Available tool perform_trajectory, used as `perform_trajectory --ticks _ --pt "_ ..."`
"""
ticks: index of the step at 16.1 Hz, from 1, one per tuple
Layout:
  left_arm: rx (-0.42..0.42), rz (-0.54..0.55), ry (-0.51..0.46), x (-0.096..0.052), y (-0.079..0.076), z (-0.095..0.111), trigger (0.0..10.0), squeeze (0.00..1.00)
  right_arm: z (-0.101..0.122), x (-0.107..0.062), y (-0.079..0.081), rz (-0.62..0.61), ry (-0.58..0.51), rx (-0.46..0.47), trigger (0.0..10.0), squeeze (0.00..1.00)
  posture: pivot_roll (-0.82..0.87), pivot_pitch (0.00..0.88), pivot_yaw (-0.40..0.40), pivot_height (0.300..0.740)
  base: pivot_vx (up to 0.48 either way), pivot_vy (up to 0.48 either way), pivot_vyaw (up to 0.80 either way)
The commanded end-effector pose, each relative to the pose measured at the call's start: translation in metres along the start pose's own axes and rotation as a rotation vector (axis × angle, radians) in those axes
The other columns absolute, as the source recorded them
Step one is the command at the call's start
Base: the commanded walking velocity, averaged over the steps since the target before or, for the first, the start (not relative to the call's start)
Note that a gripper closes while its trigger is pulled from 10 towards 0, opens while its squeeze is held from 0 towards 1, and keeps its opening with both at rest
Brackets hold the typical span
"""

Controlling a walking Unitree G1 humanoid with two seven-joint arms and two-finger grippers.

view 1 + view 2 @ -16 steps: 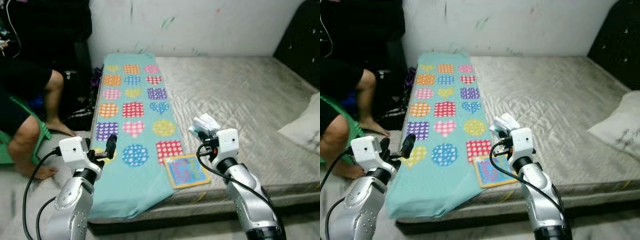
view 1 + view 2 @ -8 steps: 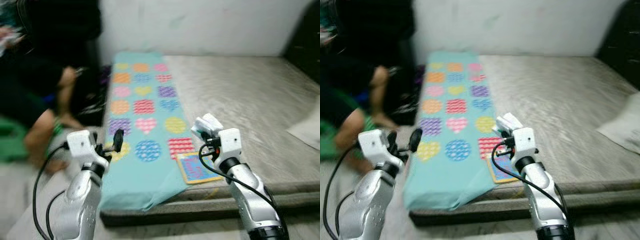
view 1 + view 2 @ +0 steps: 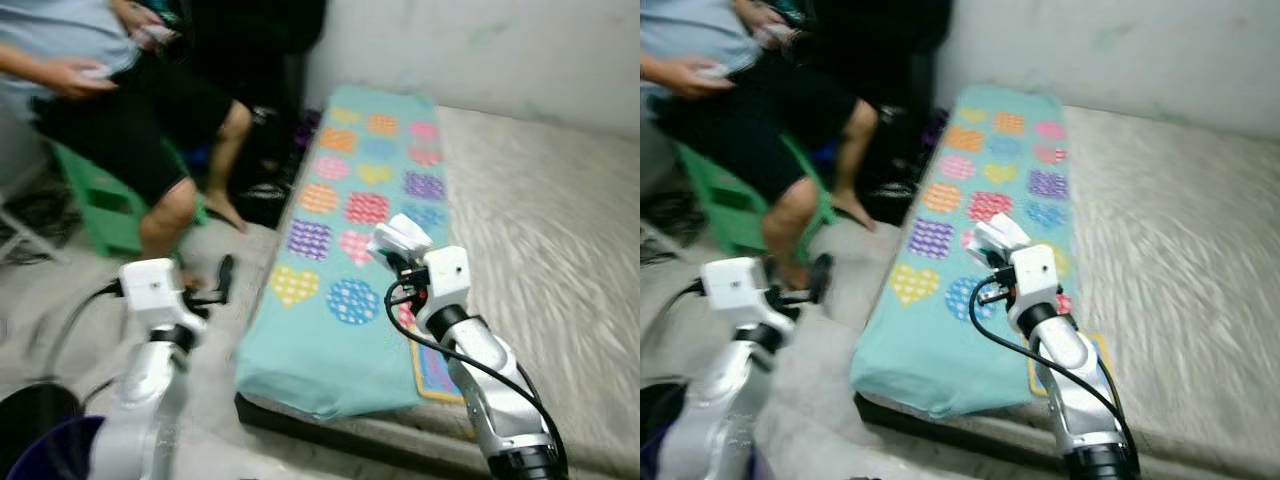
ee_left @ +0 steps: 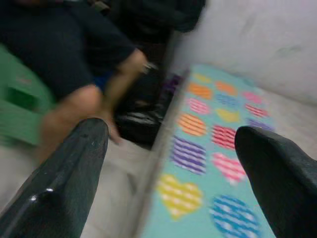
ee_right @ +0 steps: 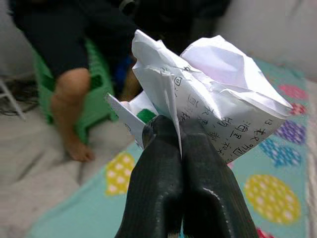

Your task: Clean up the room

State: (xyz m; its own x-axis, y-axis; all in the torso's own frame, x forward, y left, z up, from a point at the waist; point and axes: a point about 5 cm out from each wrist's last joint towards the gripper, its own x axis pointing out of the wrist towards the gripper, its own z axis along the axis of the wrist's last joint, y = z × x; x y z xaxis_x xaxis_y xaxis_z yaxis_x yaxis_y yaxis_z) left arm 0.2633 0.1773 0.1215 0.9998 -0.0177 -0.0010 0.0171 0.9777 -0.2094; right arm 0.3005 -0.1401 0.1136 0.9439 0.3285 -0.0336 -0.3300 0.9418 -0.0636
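Observation:
My right gripper [image 3: 400, 252] is shut on a crumpled white paper [image 5: 208, 94] with handwriting, held above the teal blanket [image 3: 340, 340] with coloured hearts and dots. The pinched paper [image 3: 398, 236] sticks up from the fingers. My left gripper [image 3: 222, 283] is open with nothing between its fingers [image 4: 74, 178], raised over the floor beside the bed's left edge. A dark round bin [image 3: 35, 430] with a blue rim sits at the lower left by my left arm.
A person [image 3: 130, 110] sits on a green stool [image 3: 95, 205] to the left, feet on the floor near the bed. A colourful book [image 3: 435, 365] lies on the mattress [image 3: 560, 260] behind my right arm. Dark bags [image 3: 265, 195] sit by the bed.
The camera has swung left, so the bed slid right and the person and bin came into view. Both arms keep their poses; the right still holds the paper.

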Motion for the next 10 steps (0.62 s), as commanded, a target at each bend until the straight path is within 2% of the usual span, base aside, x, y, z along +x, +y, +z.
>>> perform_trajectory --ticks 1,3,10 --pt "0.001 0.0 0.011 -0.0012 0.0004 -0.0041 10.0 0.0 0.0022 -0.0026 -0.006 -0.019 -0.005 -0.012 10.0 0.0 -0.04 0.013 -0.041 0.74 0.0 0.0 0.8" --pt "0.011 0.024 0.013 0.0006 0.0052 -0.0043 10.0 0.0 0.0011 -0.0025 -0.0082 -0.023 -0.002 -0.013 10.0 0.0 -0.04 0.0 -0.042 0.74 0.0 0.0 0.8" --pt "0.029 0.022 0.0 0.0064 0.002 -0.0049 10.0 0.0 0.0034 0.001 -0.0057 -0.022 -0.017 -0.009 10.0 0.0 -0.04 0.0 -0.031 0.74 0.0 0.0 0.8"
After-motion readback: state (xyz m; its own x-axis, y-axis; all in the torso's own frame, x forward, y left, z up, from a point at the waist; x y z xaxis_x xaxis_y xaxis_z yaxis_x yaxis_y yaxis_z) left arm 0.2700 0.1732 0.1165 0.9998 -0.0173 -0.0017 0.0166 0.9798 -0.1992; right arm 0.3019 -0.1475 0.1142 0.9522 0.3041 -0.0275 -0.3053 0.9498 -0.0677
